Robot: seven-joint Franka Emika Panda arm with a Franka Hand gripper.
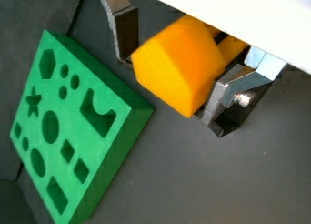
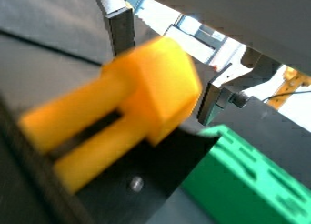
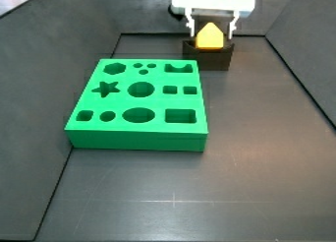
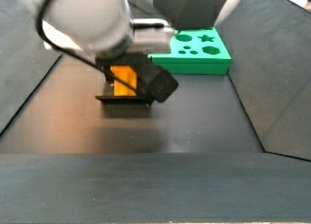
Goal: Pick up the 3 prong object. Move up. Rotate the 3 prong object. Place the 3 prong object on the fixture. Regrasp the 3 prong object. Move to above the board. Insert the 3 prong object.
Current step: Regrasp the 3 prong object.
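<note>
Clearly, the gripper point(image 1: 183, 68) has the 3 prong object point(image 1: 180, 71) between its two silver fingers point(image 1: 122, 27), which stand open around the piece in both wrist views, so it is not pinching that orange-yellow piece; in a wrist view the piece's long prongs point(image 2: 73, 137) stick out beyond the fingertips, and its blocky body point(image 2: 158, 77) sits between the plates; in a side view the gripper point(image 3: 211, 28) stands directly over the fixture point(image 3: 211, 58), with the 3 prong object point(image 3: 210, 35) at the top of that dark block; the piece rests there; in a side view the fixture point(image 4: 126, 96) is partly hidden by the arm, with the orange piece point(image 4: 123, 77) showing just above it; the board point(image 3: 140, 103) lies flat on the dark floor, apart from the fixture and nearer the camera in that view; elsewhere the board point(image 1: 73, 127) appears beside the piece, not touching it.
</note>
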